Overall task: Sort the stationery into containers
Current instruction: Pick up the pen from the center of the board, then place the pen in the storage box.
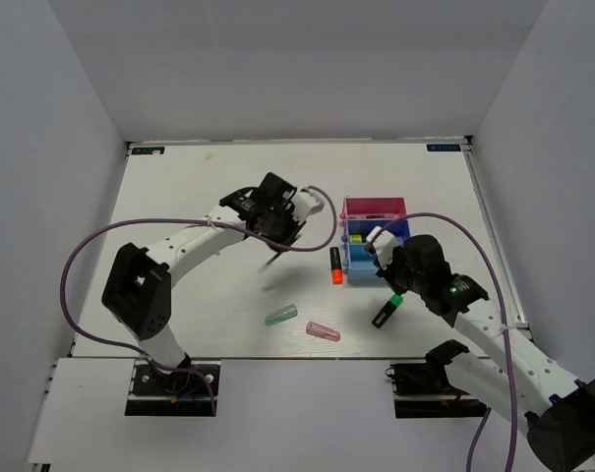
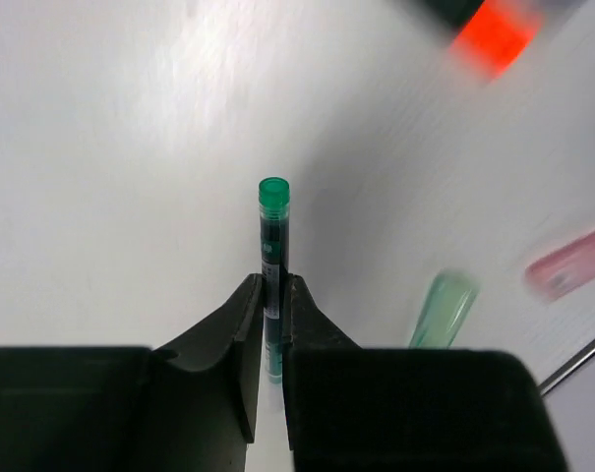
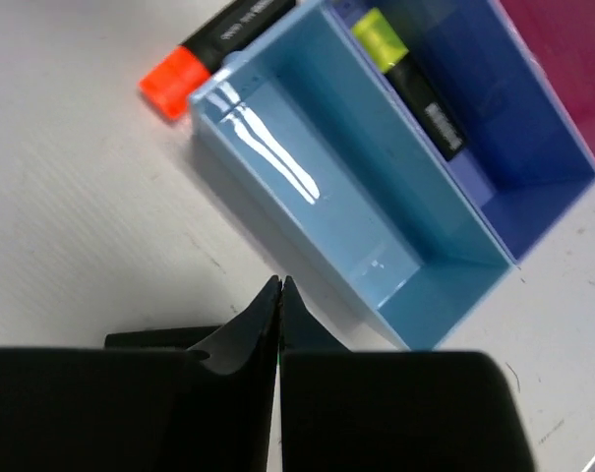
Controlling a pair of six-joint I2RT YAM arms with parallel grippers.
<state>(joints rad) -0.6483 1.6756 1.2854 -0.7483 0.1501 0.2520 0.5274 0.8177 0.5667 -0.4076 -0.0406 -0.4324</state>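
Left hand (image 2: 273, 290) grips a green-capped pen (image 2: 273, 231) over the bench (image 2: 100, 147); right hand (image 3: 279, 287) is closed, empty, near the light blue bin (image 3: 317, 226); a yellow highlighter (image 3: 415, 88) lies in the dark blue bin (image 3: 513, 118)

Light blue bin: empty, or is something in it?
Empty: the right wrist view shows the light blue bin with a bare floor. The yellow highlighter lies in the dark blue bin beside it.

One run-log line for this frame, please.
left end effector: shut on pen | right end effector: shut, empty | yellow highlighter: in dark blue bin
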